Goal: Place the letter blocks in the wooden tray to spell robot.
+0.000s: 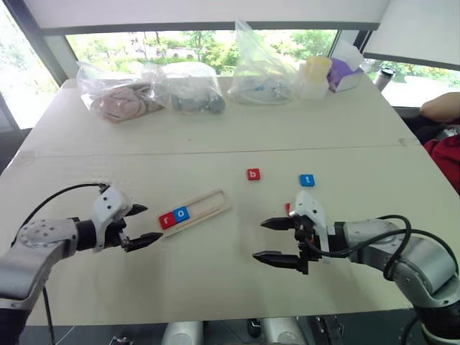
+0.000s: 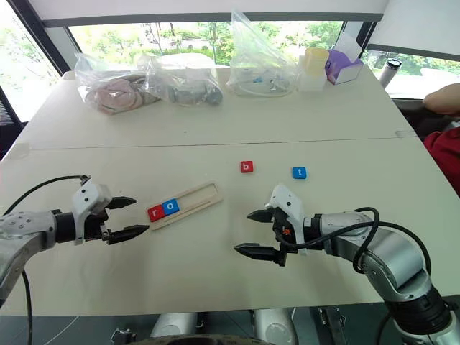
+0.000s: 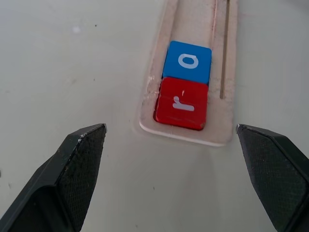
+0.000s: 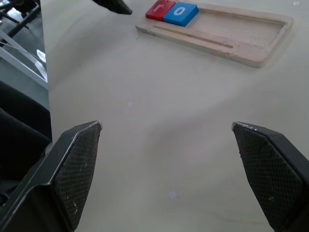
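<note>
Both grippers, left (image 1: 135, 226) and right (image 1: 277, 241), gape wide and empty. Wooden tray (image 1: 210, 203) holds r, o; the red b block (image 1: 253, 174) lies beyond, probably nearer the right arm.

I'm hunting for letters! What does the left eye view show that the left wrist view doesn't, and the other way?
Left eye view: the b block, the t block, the right claw and plastic bags at the table's far side. Left wrist view: rough texture on the left claw's fingers, a thin groove in the wooden tray. Both: the r block and o block touching at the tray's end.
</note>
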`<move>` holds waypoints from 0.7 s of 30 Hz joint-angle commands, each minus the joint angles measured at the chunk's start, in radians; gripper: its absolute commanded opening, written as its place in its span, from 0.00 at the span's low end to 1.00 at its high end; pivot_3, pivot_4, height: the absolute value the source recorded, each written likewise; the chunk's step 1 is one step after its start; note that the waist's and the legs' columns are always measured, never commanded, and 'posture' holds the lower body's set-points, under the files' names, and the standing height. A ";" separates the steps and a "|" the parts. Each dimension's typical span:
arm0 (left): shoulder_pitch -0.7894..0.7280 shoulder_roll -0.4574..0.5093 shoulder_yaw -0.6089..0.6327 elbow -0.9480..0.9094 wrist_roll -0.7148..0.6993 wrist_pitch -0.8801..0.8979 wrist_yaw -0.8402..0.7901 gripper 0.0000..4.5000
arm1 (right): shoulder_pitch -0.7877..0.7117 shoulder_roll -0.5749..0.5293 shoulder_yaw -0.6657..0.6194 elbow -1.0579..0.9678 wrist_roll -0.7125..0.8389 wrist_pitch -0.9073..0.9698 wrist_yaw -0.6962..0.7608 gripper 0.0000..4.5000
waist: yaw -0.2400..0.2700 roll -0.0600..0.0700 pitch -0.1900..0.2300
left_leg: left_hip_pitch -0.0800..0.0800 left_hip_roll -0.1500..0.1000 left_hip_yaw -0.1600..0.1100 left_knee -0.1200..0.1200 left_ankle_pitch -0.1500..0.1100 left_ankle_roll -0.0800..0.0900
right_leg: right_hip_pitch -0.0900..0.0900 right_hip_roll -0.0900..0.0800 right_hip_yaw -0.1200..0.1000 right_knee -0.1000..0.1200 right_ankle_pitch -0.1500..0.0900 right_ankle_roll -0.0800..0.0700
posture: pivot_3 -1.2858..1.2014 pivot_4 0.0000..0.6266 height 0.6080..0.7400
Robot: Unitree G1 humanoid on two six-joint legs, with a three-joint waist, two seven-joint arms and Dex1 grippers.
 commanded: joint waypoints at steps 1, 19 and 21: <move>-0.008 -0.010 -0.041 0.009 0.042 -0.045 -0.008 1.00 | -0.004 0.009 -0.017 -0.037 0.018 0.003 -0.021 0.99 | -0.003 0.000 0.000 | 0.000 0.000 0.000 0.000 0.000 0.000 | 0.000 0.000 0.000 0.000 0.000 0.000 | 0.52 0.24 1.00; -0.062 -0.088 -0.199 0.163 0.202 -0.167 -0.027 1.00 | -0.009 0.038 -0.026 -0.027 0.022 0.008 -0.102 0.99 | 0.004 0.005 -0.004 | 0.003 -0.001 -0.001 0.002 0.000 0.000 | 0.004 0.000 0.000 0.001 0.000 0.000 | 0.52 0.24 1.00; -0.066 -0.097 -0.197 0.179 0.199 -0.166 -0.033 1.00 | -0.011 0.041 -0.021 -0.027 0.021 0.008 -0.107 0.99 | 0.004 0.007 -0.005 | 0.003 -0.001 0.000 0.002 0.000 0.000 | 0.004 0.000 0.000 0.001 0.000 0.000 | 0.52 0.24 1.00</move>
